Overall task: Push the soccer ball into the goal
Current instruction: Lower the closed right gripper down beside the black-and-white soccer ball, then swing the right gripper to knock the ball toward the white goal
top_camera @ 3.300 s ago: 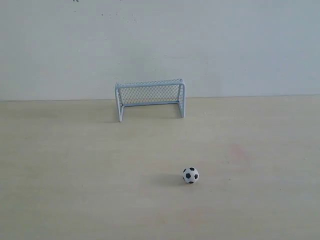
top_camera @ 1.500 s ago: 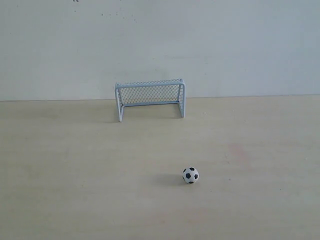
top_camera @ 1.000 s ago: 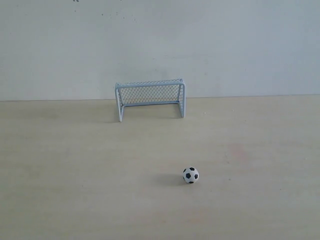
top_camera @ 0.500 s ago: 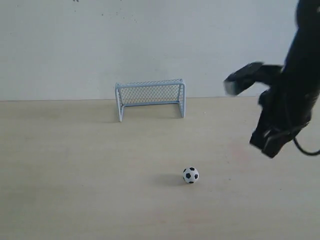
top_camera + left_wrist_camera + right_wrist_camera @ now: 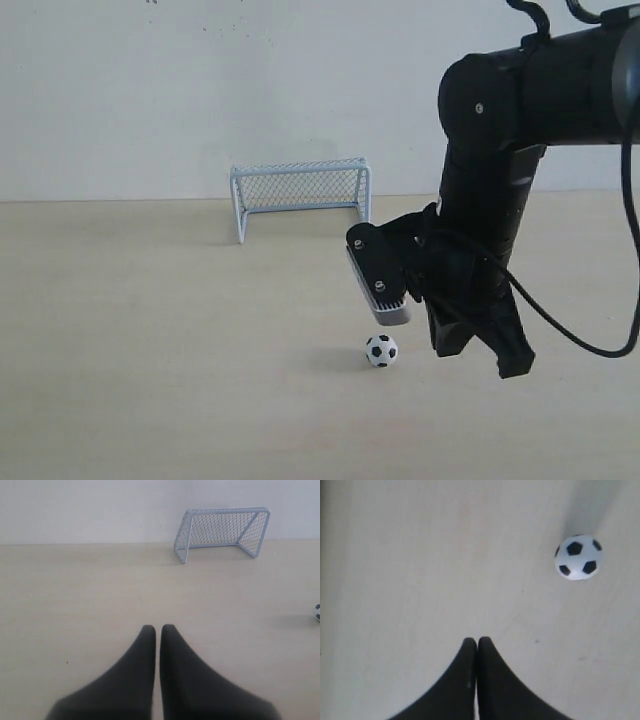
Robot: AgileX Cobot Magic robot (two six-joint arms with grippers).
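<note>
The soccer ball [image 5: 380,350], tiny and white with black patches, rests on the table well in front of the goal [image 5: 300,195], a light-blue wire frame with mesh standing by the back wall. My right gripper [image 5: 512,366] hangs low just right of the ball, shut and empty, not touching it. In the right wrist view the ball [image 5: 578,557] lies ahead and to one side of the shut fingertips [image 5: 477,640]. My left gripper [image 5: 158,628] is shut and empty, facing the goal [image 5: 222,530]; the ball [image 5: 317,613] peeks in at that view's edge. The left gripper is outside the exterior view.
A pale wooden table [image 5: 150,330] runs back to a plain white wall [image 5: 150,90]. The right arm's black body [image 5: 500,150] and its cable [image 5: 600,340] fill the upper right above the table.
The right arm came in from the right and swung down and leftwards, bringing its gripper low beside the ball. Ball and goal have not moved.
</note>
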